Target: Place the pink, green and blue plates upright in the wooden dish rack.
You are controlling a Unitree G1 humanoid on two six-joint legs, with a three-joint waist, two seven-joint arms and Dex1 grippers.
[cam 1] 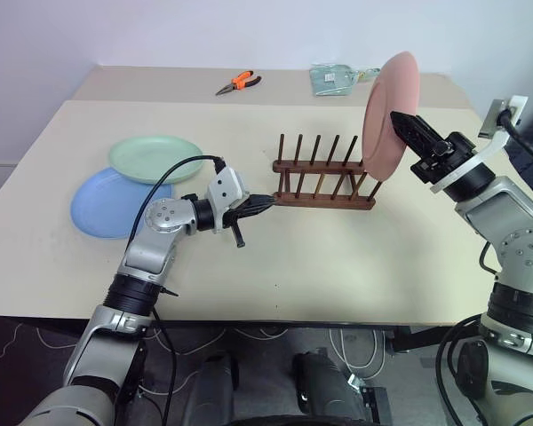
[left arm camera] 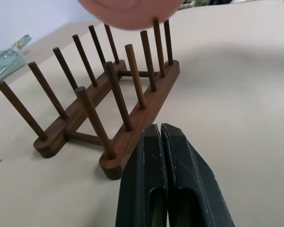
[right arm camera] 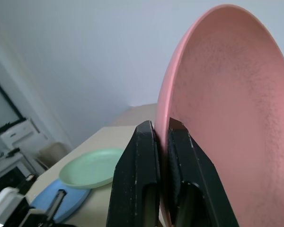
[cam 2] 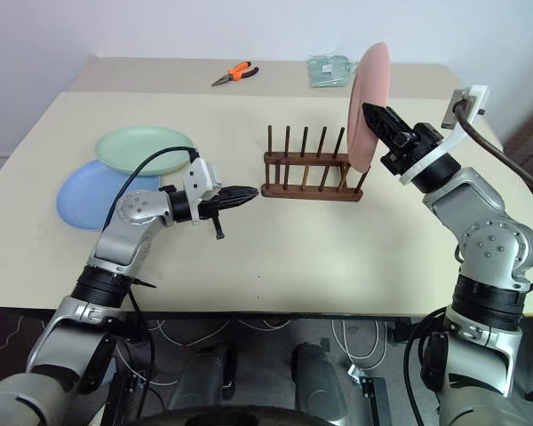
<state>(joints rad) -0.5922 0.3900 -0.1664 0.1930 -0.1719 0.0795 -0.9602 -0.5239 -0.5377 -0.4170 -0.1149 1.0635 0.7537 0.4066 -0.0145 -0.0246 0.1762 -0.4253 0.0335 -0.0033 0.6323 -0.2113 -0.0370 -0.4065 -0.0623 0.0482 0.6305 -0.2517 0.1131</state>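
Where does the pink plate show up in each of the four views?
Left eye: pink plate upper right, on edge over the wooden dish rack.
Right eye: upper right of centre.
Left wrist: rim at top edge.
Right wrist: right half, pinched by the right gripper.
Shared landmark: the table.

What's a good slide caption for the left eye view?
Right gripper holds the pink plate upright over the wooden dish rack's end; shut left gripper steadies the other.
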